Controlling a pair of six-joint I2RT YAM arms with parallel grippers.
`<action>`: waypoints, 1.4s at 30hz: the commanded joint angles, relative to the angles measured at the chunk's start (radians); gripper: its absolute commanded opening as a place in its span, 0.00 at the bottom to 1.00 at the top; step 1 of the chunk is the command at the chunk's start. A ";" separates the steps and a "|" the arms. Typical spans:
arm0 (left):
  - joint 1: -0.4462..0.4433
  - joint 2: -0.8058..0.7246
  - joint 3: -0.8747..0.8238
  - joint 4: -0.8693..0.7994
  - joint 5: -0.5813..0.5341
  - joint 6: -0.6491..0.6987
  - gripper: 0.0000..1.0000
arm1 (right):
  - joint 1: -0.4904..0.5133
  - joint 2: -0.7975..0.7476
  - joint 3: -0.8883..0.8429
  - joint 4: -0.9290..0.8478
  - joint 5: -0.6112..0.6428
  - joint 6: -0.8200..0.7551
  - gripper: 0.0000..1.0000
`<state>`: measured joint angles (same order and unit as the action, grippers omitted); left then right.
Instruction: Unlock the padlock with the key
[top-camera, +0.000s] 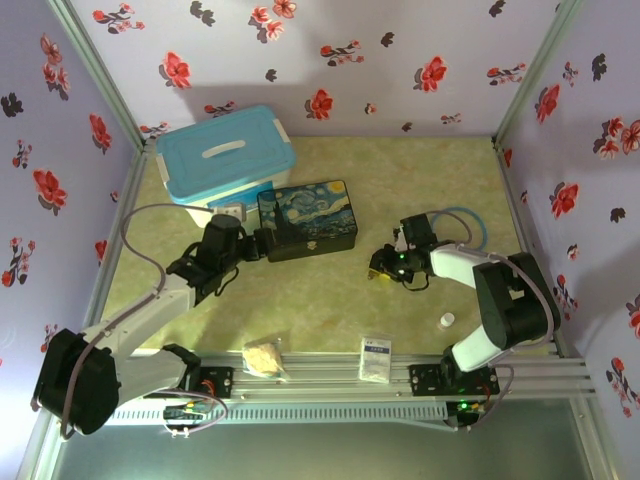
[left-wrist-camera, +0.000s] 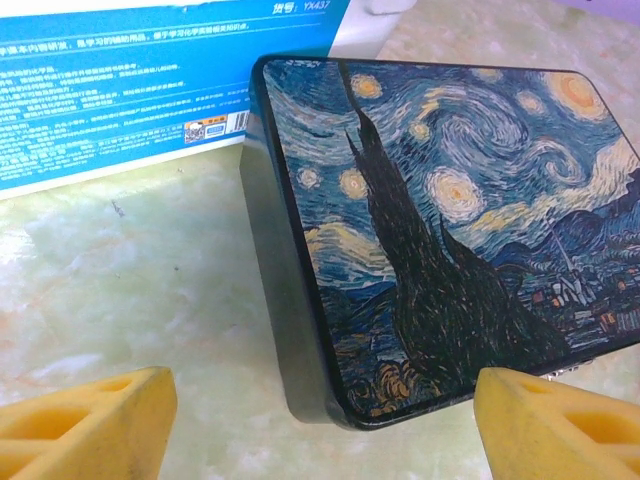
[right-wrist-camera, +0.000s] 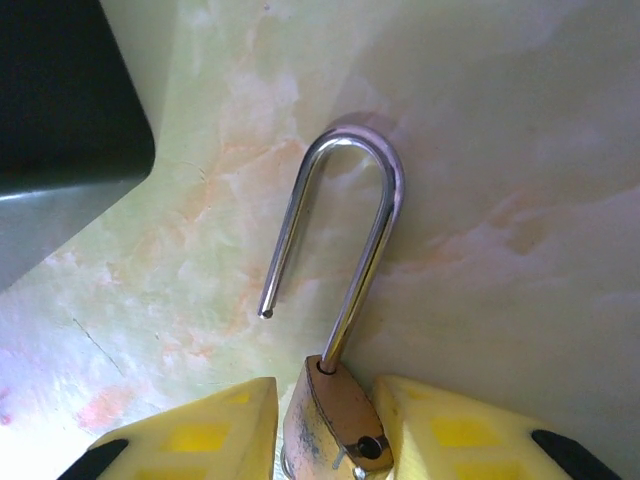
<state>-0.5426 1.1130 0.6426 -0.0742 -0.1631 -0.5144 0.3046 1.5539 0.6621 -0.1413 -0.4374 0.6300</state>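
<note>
The padlock (right-wrist-camera: 322, 425) lies on the table (right-wrist-camera: 500, 150), body pinched between the right gripper's (right-wrist-camera: 328, 405) fingers, shackle (right-wrist-camera: 345, 200) pointing away from the palm, one leg free; the key cannot be made out; the smooth brass could twist out of so narrow a grip; the left gripper (left-wrist-camera: 320, 425) hangs wide open and empty, tin (left-wrist-camera: 450, 220) just ahead.

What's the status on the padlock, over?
Copy: left gripper open, at the tin edge. The right gripper shut on the padlock. The shackle open, one leg free. Tin nearby, not touching.
</note>
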 joint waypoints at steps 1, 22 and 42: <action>0.007 -0.017 -0.018 -0.012 0.007 -0.013 0.78 | -0.029 0.027 -0.038 -0.222 0.166 -0.045 0.36; 0.045 -0.258 -0.122 -0.190 -0.317 0.114 1.00 | -0.024 -0.237 0.137 -0.318 0.588 -0.239 0.99; 0.464 -0.001 -0.436 0.781 -0.202 0.404 1.00 | -0.167 -0.281 -0.295 0.712 0.848 -0.508 0.99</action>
<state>-0.1093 1.0695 0.2070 0.4324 -0.4526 -0.1314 0.1547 1.2682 0.3744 0.3862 0.4149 0.1265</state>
